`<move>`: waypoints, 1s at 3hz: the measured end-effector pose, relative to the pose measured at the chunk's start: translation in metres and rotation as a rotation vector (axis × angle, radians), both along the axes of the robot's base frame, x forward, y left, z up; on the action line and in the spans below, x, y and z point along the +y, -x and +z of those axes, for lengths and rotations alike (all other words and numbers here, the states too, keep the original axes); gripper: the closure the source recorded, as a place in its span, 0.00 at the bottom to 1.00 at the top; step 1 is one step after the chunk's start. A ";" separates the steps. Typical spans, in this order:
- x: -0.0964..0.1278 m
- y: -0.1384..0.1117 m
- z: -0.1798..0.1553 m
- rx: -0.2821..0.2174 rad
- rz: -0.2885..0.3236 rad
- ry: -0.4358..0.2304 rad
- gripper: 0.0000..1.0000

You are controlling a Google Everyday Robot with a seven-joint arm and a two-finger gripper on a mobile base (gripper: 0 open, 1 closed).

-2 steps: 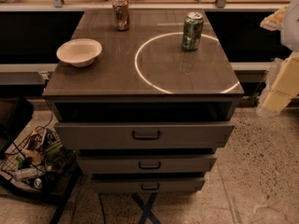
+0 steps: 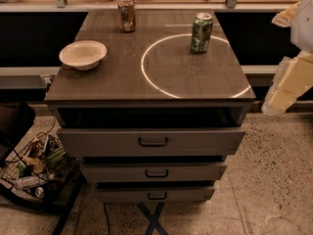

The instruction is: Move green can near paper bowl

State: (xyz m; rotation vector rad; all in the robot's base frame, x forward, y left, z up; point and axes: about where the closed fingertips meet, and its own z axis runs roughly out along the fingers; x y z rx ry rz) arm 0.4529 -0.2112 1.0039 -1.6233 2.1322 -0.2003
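The task is judged to be at its opening step: the green-and-white patterned drink can with the silver top (image 2: 201, 32) is seen standing upright near the far right corner of the dark grey tabletop (image 2: 112, 84), untouched and not yet grasped. The shallow round off-white paper bowl (image 2: 83, 54) is set by the left edge, well apart from the can. The pale cream claw (image 2: 288, 84) is held off the right edge, beyond the near right corner and clear of everything; it is wide apart. A reach towards the far right corner and a firm side grasp on the can are called for next, followed by a carry across to the left edge. A brownish-orange can (image 2: 126, 13) is stood at the far edge, left of centre; it lies a little off the straight path, yet could be clipped if the carry is swung wide. A bright ring of light (image 2: 146, 75) is cast over the right half, and grey drawers (image 2: 152, 141) are stacked below.
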 end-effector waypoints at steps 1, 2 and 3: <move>-0.014 -0.029 -0.027 -0.045 -0.060 -0.109 0.00; -0.023 -0.067 -0.056 -0.092 -0.149 -0.311 0.00; -0.023 -0.114 -0.069 -0.177 -0.196 -0.516 0.00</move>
